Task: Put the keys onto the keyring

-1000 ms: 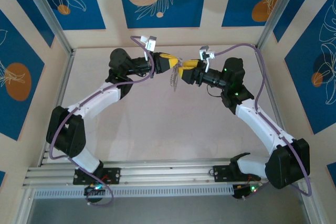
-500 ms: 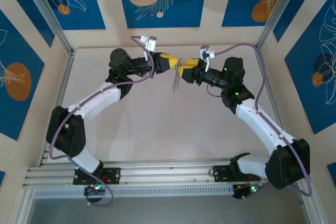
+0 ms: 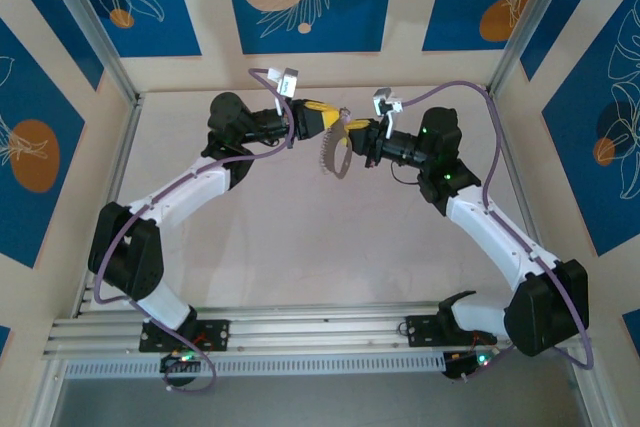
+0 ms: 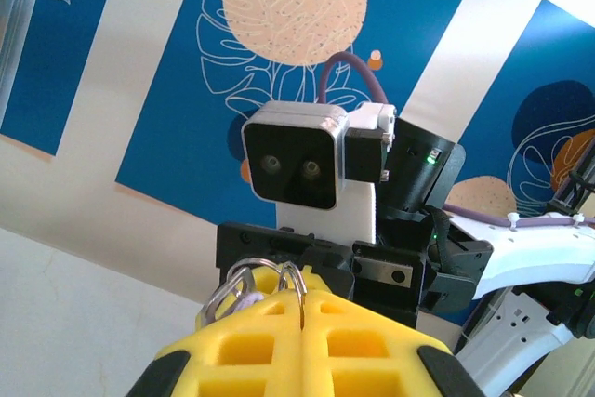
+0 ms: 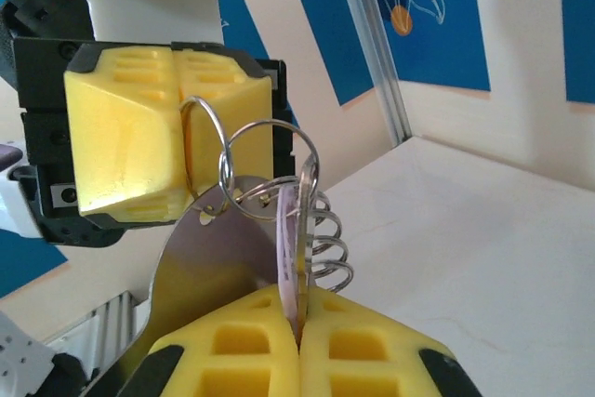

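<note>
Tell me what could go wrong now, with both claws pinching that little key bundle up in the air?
1. The right gripper pinches the thin key near one end. It may twist or slip out and fall.
2. The left gripper holds the ring by a short stretch of wire. A tug from the other arm could pull it free.
3. The coil hanging beside the key might snag.

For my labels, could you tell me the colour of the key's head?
Pale lilac key, best in right wrist view.
</note>
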Controlling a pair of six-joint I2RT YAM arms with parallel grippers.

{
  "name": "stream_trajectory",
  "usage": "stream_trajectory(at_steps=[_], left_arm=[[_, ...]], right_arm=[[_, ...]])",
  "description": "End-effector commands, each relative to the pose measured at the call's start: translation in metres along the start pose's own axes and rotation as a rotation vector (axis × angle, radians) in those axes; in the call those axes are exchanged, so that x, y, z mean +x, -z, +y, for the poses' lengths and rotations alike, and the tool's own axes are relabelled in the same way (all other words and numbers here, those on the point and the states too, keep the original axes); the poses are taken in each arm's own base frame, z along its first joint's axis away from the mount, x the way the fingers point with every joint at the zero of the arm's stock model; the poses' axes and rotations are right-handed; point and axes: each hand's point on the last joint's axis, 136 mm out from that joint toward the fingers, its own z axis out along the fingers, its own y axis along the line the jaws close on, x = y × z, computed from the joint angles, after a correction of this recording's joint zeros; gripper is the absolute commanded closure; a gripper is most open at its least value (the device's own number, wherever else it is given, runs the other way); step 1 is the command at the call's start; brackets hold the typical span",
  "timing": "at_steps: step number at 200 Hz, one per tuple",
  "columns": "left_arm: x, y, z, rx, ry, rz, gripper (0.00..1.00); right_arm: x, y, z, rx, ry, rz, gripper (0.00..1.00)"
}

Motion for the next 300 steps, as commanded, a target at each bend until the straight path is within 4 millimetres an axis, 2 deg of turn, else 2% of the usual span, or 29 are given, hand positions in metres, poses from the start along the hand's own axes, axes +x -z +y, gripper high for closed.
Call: stream_trajectory(at_steps=[1, 52, 97, 167, 186, 197, 221, 255, 274, 300], left_arm=[[-0.011, -0.001, -0.017, 0.041, -0.062, -0.024, 1.0], [-0.013, -0.001, -0.019, 0.039, -0.072, -0.033, 1.0], [-0.012, -0.001, -0.018, 0.036, -0.07, -0.033, 1.0], [-0.011, -0.001, -0.016, 0.031, -0.068, -0.034, 1.0], [-0.01, -0.001, -0.015, 0.028, -0.067, -0.037, 1.0], [-0.011, -0.001, -0.015, 0.027, -0.066, -0.04, 1.0], [-0.012, 0.0, -0.015, 0.027, -0.059, -0.056, 1.0], [-0.014, 0.0, -0.017, 0.053, -0.037, -0.082, 1.0], [-0.015, -0.001, -0.017, 0.064, -0.022, -0.094, 1.0], [-0.012, -0.002, -0.016, 0.07, -0.007, -0.095, 1.0]], right_arm=[[-0.009, 0.004, 0.009, -0.012, 0.021, -0.005, 1.0], [0.001, 0.005, 0.015, -0.04, 0.005, 0.02, 1.0], [0.012, -0.005, 0.029, -0.09, 0.009, 0.067, 1.0], [0.024, -0.011, 0.03, -0.097, -0.002, 0.105, 1.0], [0.024, -0.006, 0.027, -0.074, -0.001, 0.114, 0.7], [0.023, 0.001, 0.024, -0.057, -0.002, 0.11, 0.59], [0.015, 0.025, 0.016, -0.017, -0.015, 0.074, 0.54], [-0.013, 0.054, 0.006, 0.035, -0.023, -0.039, 0.53], [-0.033, 0.058, 0.004, 0.043, -0.025, -0.103, 0.53], [-0.056, 0.053, 0.005, 0.004, -0.037, -0.167, 0.53]])
